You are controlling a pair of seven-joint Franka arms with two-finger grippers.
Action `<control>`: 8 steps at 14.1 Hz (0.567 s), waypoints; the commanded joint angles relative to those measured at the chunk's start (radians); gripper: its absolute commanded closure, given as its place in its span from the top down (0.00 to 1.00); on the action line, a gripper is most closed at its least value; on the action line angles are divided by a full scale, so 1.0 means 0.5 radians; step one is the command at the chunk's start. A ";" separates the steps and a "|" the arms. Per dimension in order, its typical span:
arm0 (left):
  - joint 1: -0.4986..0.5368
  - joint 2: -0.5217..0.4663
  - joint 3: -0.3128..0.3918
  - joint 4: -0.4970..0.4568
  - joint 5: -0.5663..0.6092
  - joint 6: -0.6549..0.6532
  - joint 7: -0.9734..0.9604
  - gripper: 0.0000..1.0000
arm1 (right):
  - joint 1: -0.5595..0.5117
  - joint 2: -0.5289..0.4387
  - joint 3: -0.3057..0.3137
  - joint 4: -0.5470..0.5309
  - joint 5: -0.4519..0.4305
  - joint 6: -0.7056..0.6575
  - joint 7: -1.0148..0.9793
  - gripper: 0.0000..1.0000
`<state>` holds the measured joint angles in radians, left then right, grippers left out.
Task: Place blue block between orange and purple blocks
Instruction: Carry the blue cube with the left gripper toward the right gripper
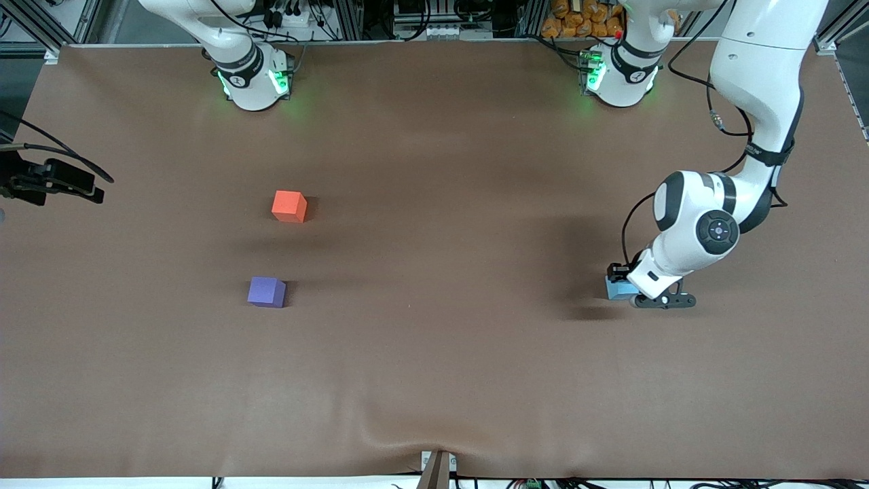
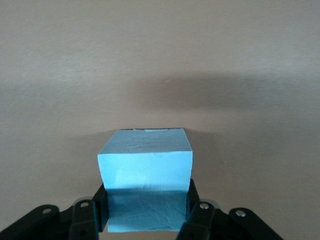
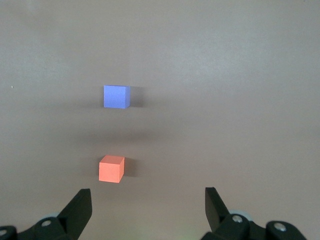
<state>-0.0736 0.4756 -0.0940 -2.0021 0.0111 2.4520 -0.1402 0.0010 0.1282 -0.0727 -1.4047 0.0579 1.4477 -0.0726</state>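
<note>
front view | left gripper (image 1: 621,288) grips blue block (image 1: 616,290) | right gripper (image 3: 147,207) waits

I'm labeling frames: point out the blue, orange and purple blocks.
blue block (image 2: 145,155): left wrist view, lit face.
orange block (image 1: 288,206): front view, top face.
purple block (image 1: 265,291): front view, top face.

Blue block (image 2: 145,170): light sky-blue cube, seen close, held between the two black fingers (image 2: 200,215) of the left hand (image 2: 146,216), which are pressed against its lower sides. Brown desk (image 2: 160,60): plain surface, a soft shadow cast past the block. Contact between block and desk cannot be judged.
</note>
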 commanded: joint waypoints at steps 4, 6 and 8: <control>-0.257 -0.046 -0.036 0.114 -0.025 -0.035 -0.180 0.00 | -0.002 0.004 -0.002 0.027 0.025 -0.008 -0.020 1.00; -0.383 -0.043 -0.060 0.200 -0.025 -0.093 -0.274 0.00 | -0.002 0.004 -0.002 0.027 0.025 -0.008 -0.020 1.00; -0.527 -0.031 -0.060 0.273 -0.025 -0.100 -0.379 0.00 | -0.002 0.004 -0.002 0.027 0.025 -0.008 -0.020 1.00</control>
<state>-0.2777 0.4703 -0.1313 -1.8996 0.0111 2.4323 -0.2878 0.0010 0.1282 -0.0729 -1.4047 0.0579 1.4477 -0.0726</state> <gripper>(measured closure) 0.445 0.000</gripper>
